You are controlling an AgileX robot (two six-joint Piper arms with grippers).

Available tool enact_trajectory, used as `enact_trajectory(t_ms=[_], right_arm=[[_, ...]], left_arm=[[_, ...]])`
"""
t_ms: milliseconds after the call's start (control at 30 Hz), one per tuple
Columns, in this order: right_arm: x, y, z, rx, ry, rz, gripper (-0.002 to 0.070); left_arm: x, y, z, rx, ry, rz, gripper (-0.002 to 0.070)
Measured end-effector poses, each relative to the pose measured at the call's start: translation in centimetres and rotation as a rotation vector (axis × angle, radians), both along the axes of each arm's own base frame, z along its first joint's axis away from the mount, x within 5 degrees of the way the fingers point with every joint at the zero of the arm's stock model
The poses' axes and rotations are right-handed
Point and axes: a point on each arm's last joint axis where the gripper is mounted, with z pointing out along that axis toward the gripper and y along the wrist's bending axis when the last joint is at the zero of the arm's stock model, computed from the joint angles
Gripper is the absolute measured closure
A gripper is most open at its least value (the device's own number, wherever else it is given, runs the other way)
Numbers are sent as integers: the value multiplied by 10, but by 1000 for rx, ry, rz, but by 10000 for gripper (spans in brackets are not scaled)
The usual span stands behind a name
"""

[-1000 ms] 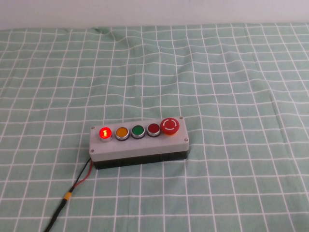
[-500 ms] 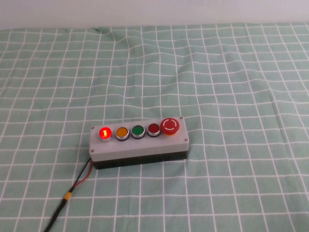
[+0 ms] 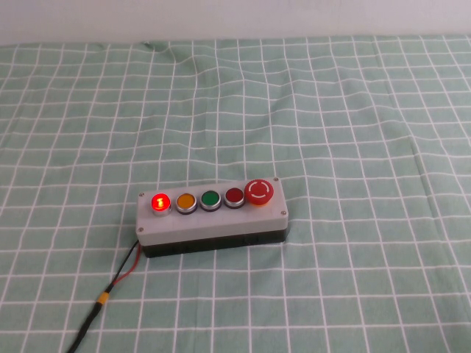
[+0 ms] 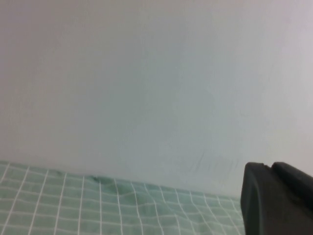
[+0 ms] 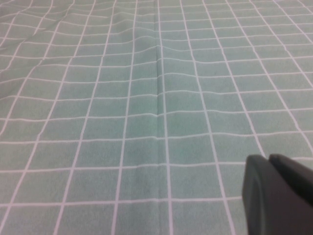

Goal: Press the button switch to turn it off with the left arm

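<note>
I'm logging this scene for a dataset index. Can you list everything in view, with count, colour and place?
button switch: one, bright red, lit, left end of the box's row
orange button: one, second in the row
green button: one, middle of the row
dark red button: one, fourth in the row
mushroom button: one, red with white arrows, right end
grey box: one, on the cloth near the table's middle
cable: red and black wires, leaving the box's left end
tablecloth: green, white grid
left hand: black, only in its wrist view, facing the wall
right hand: black, only in its wrist view, above cloth

High view downward; wrists perhaps low.
</note>
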Motion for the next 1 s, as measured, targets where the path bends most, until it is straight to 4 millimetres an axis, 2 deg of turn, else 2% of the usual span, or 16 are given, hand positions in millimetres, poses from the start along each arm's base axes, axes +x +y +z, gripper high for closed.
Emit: enact_trajectory(t_ms=[200, 300, 500, 667, 800, 867, 1000], right_arm=[[0, 0, 0, 0, 0, 0, 694], [0, 0, 0, 0, 0, 0, 694], [0, 0, 0, 0, 0, 0, 694], [0, 0, 0, 0, 0, 0, 694], [0, 0, 0, 0, 0, 0, 694], [0, 0, 0, 0, 0, 0, 694], [0, 0, 0, 0, 0, 0, 694]], left_arm=[[30, -9, -9, 49, 197, -10, 677], [49, -16, -7, 121, 331, -34, 677], [105, -40, -3, 265, 618, -174, 677], [165, -63, -30, 334, 874, -291, 677], [203, -73, -54, 360, 995, -309, 677], [215, -81, -64, 374, 1031, -325, 677], [225, -101, -79, 435, 1065, -371, 677]])
